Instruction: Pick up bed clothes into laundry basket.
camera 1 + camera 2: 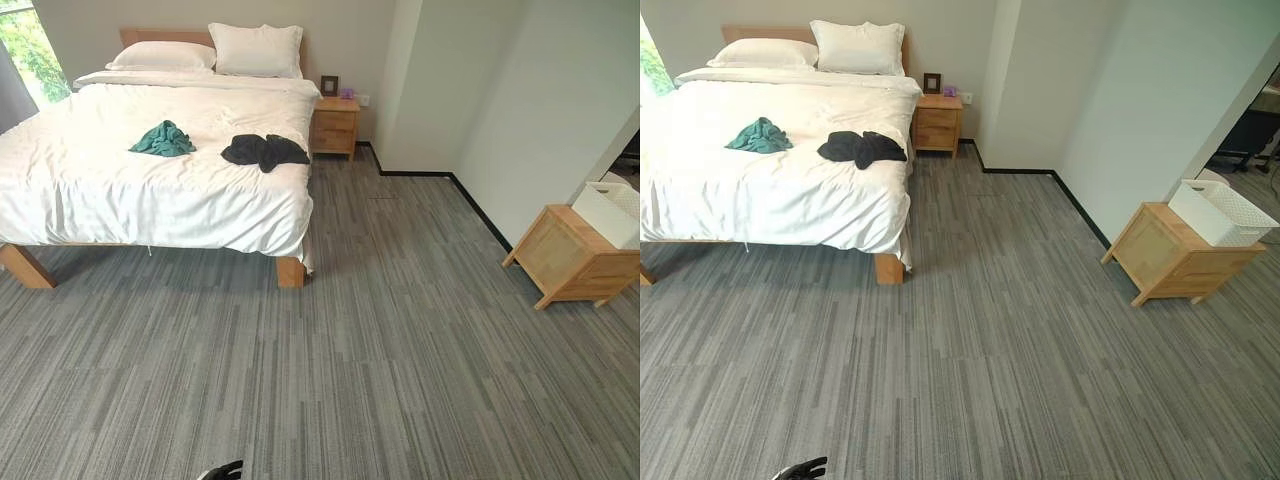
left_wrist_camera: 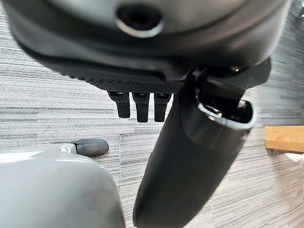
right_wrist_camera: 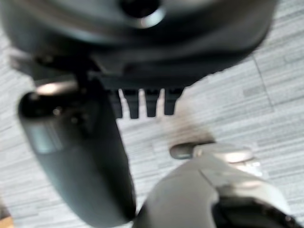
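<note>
Crumpled matt cloth of teal garment (image 1: pixel 163 139) and black garment (image 1: pixel 264 150), pale wooden bedside cabinet (image 1: pixel 334 127), perforated white plastic basket (image 1: pixel 1226 214)

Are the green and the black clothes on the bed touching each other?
Apart. In the left eye view a strip of white bedding shows plainly between the green clothes and the black clothes; both lie on the bed.

We see a wooden-framed bed with white duvet (image 1: pixel 120 190), a crumpled teal garment (image 1: pixel 163 139) and a crumpled black garment (image 1: pixel 263 151) lying apart on it, two white pillows (image 1: pixel 254 49) at the head. Wooden nightstand (image 1: pixel 334 127) just beside the bed. White slatted laundry basket (image 1: pixel 617 211) sits on a low wooden cabinet (image 1: pixel 570 257) far right. Left hand (image 1: pixel 222 470) at the bottom edge over grey striped carpet (image 1: pixel 380 360).
</note>
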Available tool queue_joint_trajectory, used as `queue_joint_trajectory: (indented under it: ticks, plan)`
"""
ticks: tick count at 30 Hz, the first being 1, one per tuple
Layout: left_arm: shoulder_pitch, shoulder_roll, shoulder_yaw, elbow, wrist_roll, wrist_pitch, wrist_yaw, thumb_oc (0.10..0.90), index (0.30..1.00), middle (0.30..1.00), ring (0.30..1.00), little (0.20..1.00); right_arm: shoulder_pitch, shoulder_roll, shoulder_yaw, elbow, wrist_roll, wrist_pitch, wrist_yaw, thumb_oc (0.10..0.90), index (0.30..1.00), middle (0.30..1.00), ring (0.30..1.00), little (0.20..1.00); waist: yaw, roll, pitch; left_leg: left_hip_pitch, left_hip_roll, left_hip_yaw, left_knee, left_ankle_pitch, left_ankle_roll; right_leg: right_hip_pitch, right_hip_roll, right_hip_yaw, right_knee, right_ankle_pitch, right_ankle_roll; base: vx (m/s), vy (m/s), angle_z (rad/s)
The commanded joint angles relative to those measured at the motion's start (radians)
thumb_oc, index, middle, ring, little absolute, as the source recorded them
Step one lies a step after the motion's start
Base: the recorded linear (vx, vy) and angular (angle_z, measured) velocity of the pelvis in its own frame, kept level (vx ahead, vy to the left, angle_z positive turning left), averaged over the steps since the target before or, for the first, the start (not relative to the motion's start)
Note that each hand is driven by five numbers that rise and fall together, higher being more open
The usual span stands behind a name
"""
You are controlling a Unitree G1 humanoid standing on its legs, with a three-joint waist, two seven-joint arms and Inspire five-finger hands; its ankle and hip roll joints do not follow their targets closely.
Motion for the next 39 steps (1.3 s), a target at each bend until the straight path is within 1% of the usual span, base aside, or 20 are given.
queue_joint_trajectory:
  ticks: [1, 2, 3, 4, 6, 8, 9, 10, 11, 17, 21, 26, 29, 32, 34, 35, 36, 37, 38, 39]
  plan:
    - [-0.081, -0.043, 0.003, 0.041, 0.038, -0.040, -0.004, 0.800, 0.900, 0.900, 0.900, 0.900, -0.029, -0.026, 0.013, 0.063, -0.005, -0.009, 0.006, 0.800, 0.900, 0.900, 0.900, 0.900, -0.012, -0.004, -0.017, 0.000, 0.015, -0.033, 0.001, -0.047, 0.013, 0.003, -0.094, -0.017, 0.013, 0.014, 0.119, 0.00, 0.000, 0.00]
    - [-0.102, -0.024, 0.016, 0.001, -0.013, -0.057, 0.028, 0.800, 0.900, 0.900, 0.900, 0.900, -0.040, -0.037, -0.027, -0.008, 0.111, -0.037, -0.005, 0.800, 0.900, 0.900, 0.900, 0.900, -0.017, -0.001, -0.019, 0.001, 0.016, -0.030, 0.001, -0.047, 0.011, 0.003, -0.094, -0.013, 0.014, 0.014, 0.121, 0.00, 0.000, 0.00]
    - [-0.116, -0.012, 0.023, -0.023, -0.041, -0.064, 0.036, 0.800, 0.900, 0.900, 0.900, 0.900, -0.041, -0.046, -0.042, -0.048, 0.146, -0.050, -0.012, 0.800, 0.900, 0.900, 0.900, 0.900, -0.021, 0.000, -0.020, 0.001, 0.016, -0.028, 0.001, -0.047, 0.010, 0.001, -0.093, -0.011, 0.015, 0.013, 0.121, 0.00, 0.000, 0.00]
    - [-0.143, 0.020, 0.034, -0.089, -0.075, -0.073, 0.060, 0.800, 0.900, 0.900, 0.900, 0.900, -0.042, -0.066, -0.065, -0.147, 0.178, -0.070, -0.034, 0.800, 0.900, 0.900, 0.900, 0.900, -0.029, 0.003, -0.019, 0.002, 0.018, -0.024, 0.001, -0.046, 0.008, -0.001, -0.090, -0.005, 0.018, 0.013, 0.122, -0.01, 0.009, -0.03]
    - [-0.165, 0.056, 0.043, -0.180, -0.100, -0.080, 0.077, 0.800, 0.900, 0.900, 0.900, 0.900, -0.038, -0.093, -0.074, -0.294, 0.160, -0.084, -0.065, 0.800, 0.900, 0.900, 0.900, 0.900, -0.036, 0.005, -0.019, 0.002, 0.019, -0.020, 0.001, -0.045, 0.006, -0.004, -0.089, -0.002, 0.019, 0.014, 0.124, -0.02, 0.008, -0.04]
    - [-0.171, 0.097, 0.046, -0.323, -0.108, -0.086, 0.092, 0.800, 0.900, 0.900, 0.900, 0.900, -0.028, -0.132, -0.080, -0.475, 0.107, -0.094, -0.098, 0.800, 0.900, 0.900, 0.900, 0.900, -0.038, 0.008, -0.016, 0.001, 0.020, -0.018, 0.001, -0.043, 0.006, -0.007, -0.091, -0.001, 0.021, 0.017, 0.127, -0.02, 0.007, -0.03]
    - [-0.170, 0.097, 0.045, -0.324, -0.108, -0.085, 0.092, 0.800, 0.900, 0.900, 0.900, 0.900, -0.026, -0.131, -0.080, -0.477, 0.106, -0.093, -0.099, 0.800, 0.900, 0.900, 0.900, 0.900, -0.038, 0.008, -0.016, 0.002, 0.020, -0.018, 0.001, -0.044, 0.006, -0.006, -0.091, -0.001, 0.021, 0.017, 0.127, 0.00, 0.000, 0.00]
    - [-0.170, 0.123, 0.053, -0.427, -0.117, -0.093, 0.106, 0.800, 0.900, 0.900, 0.900, 0.900, -0.018, -0.159, -0.082, -0.601, 0.058, -0.095, -0.108, 0.800, 0.900, 0.900, 0.900, 0.900, -0.038, 0.008, -0.012, -0.002, 0.020, -0.018, 0.001, -0.040, 0.006, -0.009, -0.092, -0.004, 0.023, 0.017, 0.129, 0.00, 0.000, 0.00]
    - [-0.175, 0.131, 0.056, -0.464, -0.125, -0.096, 0.109, 0.800, 0.900, 0.900, 0.900, 0.900, -0.015, -0.170, -0.081, -0.662, 0.034, -0.096, -0.111, 0.800, 0.900, 0.900, 0.900, 0.900, -0.038, 0.008, -0.010, -0.004, 0.019, -0.018, 0.001, -0.039, 0.006, -0.011, -0.093, -0.005, 0.024, 0.017, 0.130, -0.03, 0.006, 0.00]
    - [-0.168, 0.126, 0.069, -0.605, -0.144, -0.098, 0.125, 0.800, 0.900, 0.900, 0.900, 0.900, -0.006, -0.189, -0.078, -0.830, -0.056, -0.097, -0.119, 0.800, 0.900, 0.900, 0.900, 0.900, -0.033, 0.005, 0.008, -0.010, 0.018, -0.022, 0.001, -0.038, 0.010, -0.017, -0.098, -0.009, 0.029, 0.016, 0.131, 0.00, 0.000, 0.00]
    - [-0.145, 0.121, 0.080, -0.647, -0.134, -0.095, 0.122, 0.800, 0.900, 0.900, 0.900, 0.900, 0.004, -0.192, -0.075, -0.899, -0.106, -0.097, -0.114, 0.800, 0.900, 0.900, 0.900, 0.900, -0.028, 0.003, 0.019, -0.013, 0.014, -0.023, 0.001, -0.039, 0.014, -0.017, -0.103, -0.011, 0.026, 0.015, 0.133, 0.00, 0.000, 0.00]
    - [-0.136, 0.130, 0.105, -0.699, -0.129, -0.101, 0.141, 0.800, 0.900, 0.900, 0.900, 0.900, -0.025, -0.201, -0.076, -0.942, -0.125, -0.103, -0.127, 0.800, 0.900, 0.900, 0.900, 0.900, -0.015, 0.005, 0.038, -0.027, 0.002, -0.017, 0.001, -0.038, 0.024, -0.033, -0.117, -0.009, 0.033, 0.020, 0.145, 0.00, 0.038, 0.00]
    - [-0.144, 0.155, 0.106, -0.738, -0.114, -0.104, 0.152, 0.800, 0.900, 0.900, 0.900, 0.900, -0.068, -0.210, -0.076, -0.944, -0.111, -0.110, -0.141, 0.800, 0.900, 0.900, 0.900, 0.900, -0.004, 0.008, 0.054, -0.047, -0.013, -0.009, 0.016, -0.046, 0.038, -0.065, -0.135, 0.001, 0.076, 0.016, 0.158, -0.02, 0.094, -0.03]
    - [-0.162, 0.187, 0.109, -0.783, -0.089, -0.101, 0.174, 0.800, 0.900, 0.900, 0.900, 0.900, -0.099, -0.217, -0.072, -0.967, -0.084, -0.115, -0.140, 0.800, 0.900, 0.900, 0.900, 0.900, -0.002, 0.013, 0.087, -0.084, -0.027, -0.008, 0.068, -0.070, 0.058, -0.155, -0.143, 0.019, 0.233, 0.007, 0.170, -0.05, 0.131, -0.14]
    - [-0.177, 0.215, 0.107, -0.821, -0.056, -0.096, 0.190, 0.800, 0.900, 0.900, 0.900, 0.900, -0.113, -0.221, -0.069, -0.976, -0.084, -0.117, -0.143, 0.800, 0.900, 0.900, 0.900, 0.900, -0.001, 0.019, 0.118, -0.102, -0.034, -0.007, 0.100, -0.088, 0.078, -0.256, -0.150, 0.020, 0.428, 0.057, 0.179, -0.04, 0.146, -0.21]
    - [-0.184, 0.226, 0.106, -0.848, -0.041, -0.090, 0.194, 0.800, 0.900, 0.900, 0.900, 0.900, -0.117, -0.218, -0.068, -0.999, -0.087, -0.116, -0.149, 0.800, 0.900, 0.900, 0.900, 0.900, -0.007, 0.027, 0.134, -0.096, -0.032, -0.011, 0.108, -0.095, 0.087, -0.284, -0.138, 0.019, 0.513, 0.081, 0.174, 0.08, 0.120, -0.04]
    - [-0.186, 0.230, 0.111, -0.868, -0.039, -0.089, 0.200, 0.800, 0.900, 0.900, 0.900, 0.900, -0.116, -0.212, -0.073, -1.011, -0.082, -0.119, -0.152, 0.800, 0.900, 0.900, 0.900, 0.900, -0.013, 0.032, 0.149, -0.089, -0.028, -0.023, 0.116, -0.105, 0.090, -0.325, -0.122, 0.025, 0.566, 0.081, 0.168, 0.18, 0.081, 0.11]
    - [-0.185, 0.229, 0.115, -0.884, -0.046, -0.090, 0.199, 0.800, 0.900, 0.900, 0.900, 0.900, -0.112, -0.208, -0.076, -1.021, -0.083, -0.119, -0.150, 0.800, 0.900, 0.900, 0.900, 0.900, -0.021, 0.034, 0.157, -0.076, -0.026, -0.033, 0.116, -0.114, 0.091, -0.360, -0.112, 0.025, 0.584, 0.080, 0.166, 0.27, 0.033, 0.08]
    - [-0.193, 0.229, 0.114, -0.896, -0.051, -0.092, 0.201, 0.800, 0.900, 0.900, 0.900, 0.900, -0.110, -0.204, -0.081, -1.032, -0.074, -0.121, -0.151, 0.800, 0.900, 0.900, 0.900, 0.900, -0.036, 0.036, 0.166, -0.052, -0.025, -0.045, 0.110, -0.128, 0.087, -0.390, -0.103, 0.023, 0.560, 0.063, 0.158, 0.33, -0.004, 0.16]
    - [-0.202, 0.229, 0.111, -0.917, -0.059, -0.097, 0.199, 0.800, 0.900, 0.900, 0.900, 0.900, -0.106, -0.200, -0.087, -1.039, -0.064, -0.124, -0.150, 0.800, 0.900, 0.900, 0.900, 0.900, -0.052, 0.036, 0.170, -0.026, -0.025, -0.057, 0.104, -0.141, 0.079, -0.435, -0.095, 0.031, 0.491, 0.054, 0.150, 0.27, -0.018, 0.25]
